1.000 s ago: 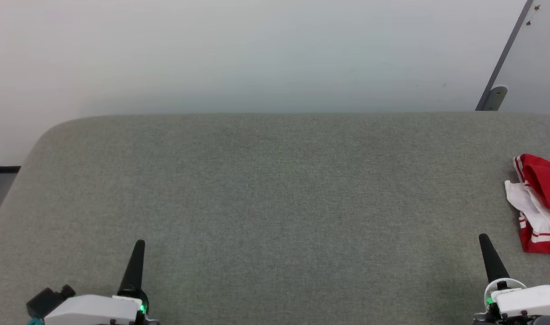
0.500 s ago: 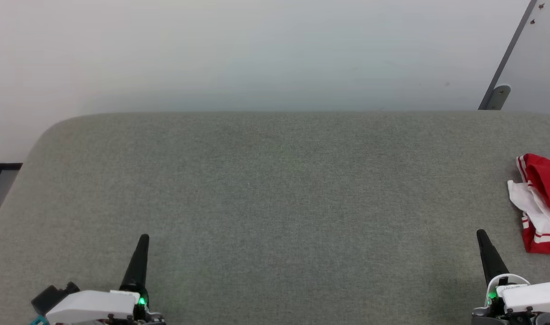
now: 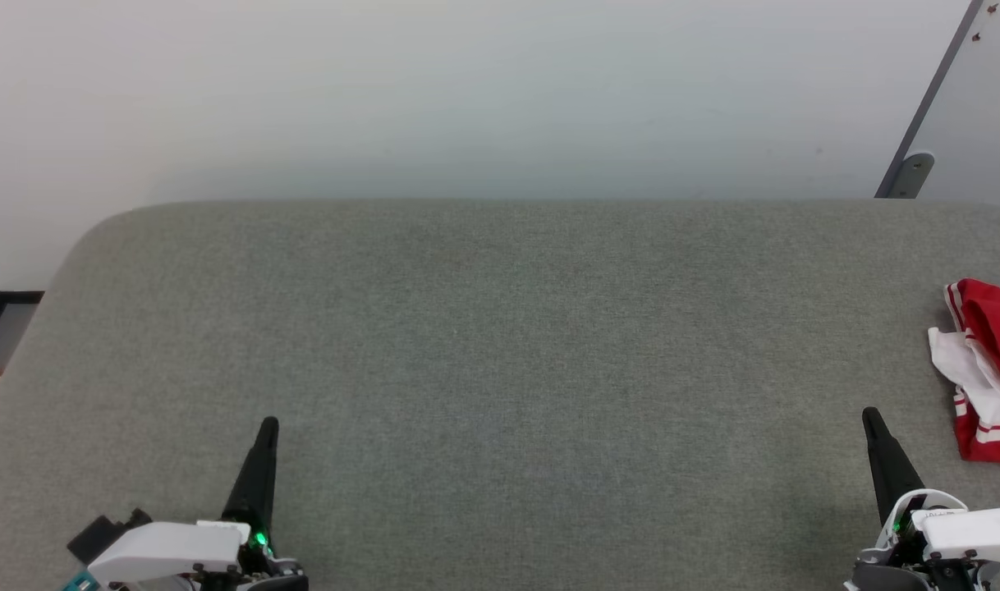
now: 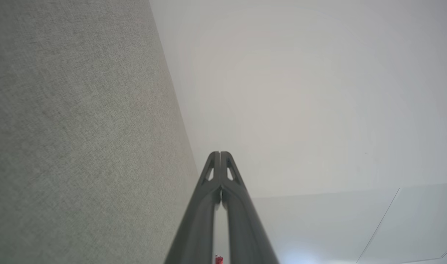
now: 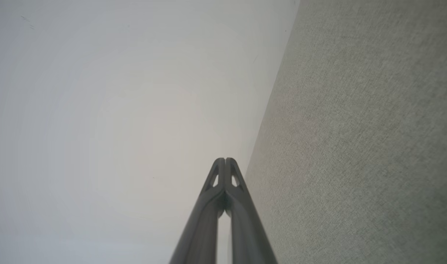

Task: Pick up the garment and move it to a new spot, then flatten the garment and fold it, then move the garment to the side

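Soft, even light fills the room, bright with no glare. The wall (image 3: pixel 467 98) washes out pale. The bench (image 3: pixel 500 328) weave looks crisp from the head view and blurs toward the wrist views' edges. Shadows are faint.

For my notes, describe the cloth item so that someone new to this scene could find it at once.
In the head view, start from the wide grey-green padded surface and go to its far right edge, past the right gripper. There lies the garment, bunched and cut off by the frame. Its red and white striped trim stands out from the plain fabric.
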You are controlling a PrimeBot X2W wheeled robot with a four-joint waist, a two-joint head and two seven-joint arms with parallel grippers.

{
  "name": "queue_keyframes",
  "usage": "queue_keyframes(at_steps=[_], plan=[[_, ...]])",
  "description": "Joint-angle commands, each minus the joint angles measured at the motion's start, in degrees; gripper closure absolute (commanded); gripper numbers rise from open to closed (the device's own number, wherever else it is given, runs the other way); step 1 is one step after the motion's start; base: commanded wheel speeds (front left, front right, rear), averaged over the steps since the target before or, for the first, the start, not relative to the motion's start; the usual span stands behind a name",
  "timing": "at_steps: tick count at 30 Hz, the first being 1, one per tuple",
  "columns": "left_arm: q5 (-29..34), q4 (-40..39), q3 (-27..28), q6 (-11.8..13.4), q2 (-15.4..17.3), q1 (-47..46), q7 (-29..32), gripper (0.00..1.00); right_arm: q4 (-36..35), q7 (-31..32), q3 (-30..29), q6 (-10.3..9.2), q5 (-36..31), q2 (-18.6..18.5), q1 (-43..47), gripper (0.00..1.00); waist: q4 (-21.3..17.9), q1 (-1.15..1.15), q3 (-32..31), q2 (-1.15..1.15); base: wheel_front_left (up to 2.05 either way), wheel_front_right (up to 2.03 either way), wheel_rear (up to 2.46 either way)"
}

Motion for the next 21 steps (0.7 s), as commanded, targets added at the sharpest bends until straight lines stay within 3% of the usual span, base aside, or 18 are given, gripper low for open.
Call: queue_keyframes(at_steps=[1,21], plan=[[-1.2,0.0,0.2,-0.3,-0.2,-1.0,0.3,1.0,-0.3,0.4,-0.2,-0.05,1.4,0.1,-0.7,1.0,0.0,0.0,0.0,0.0,0.0,0.0,0.0],[-6.5,0.3,0.6,-0.3,-1.1,-1.8,2.0,1.0,-0.3,2.1,-0.4,-0.06,7.8,0.7,-1.0,1.0,0.4,0.0,0.4,0.0,0.0,0.0,0.0]])
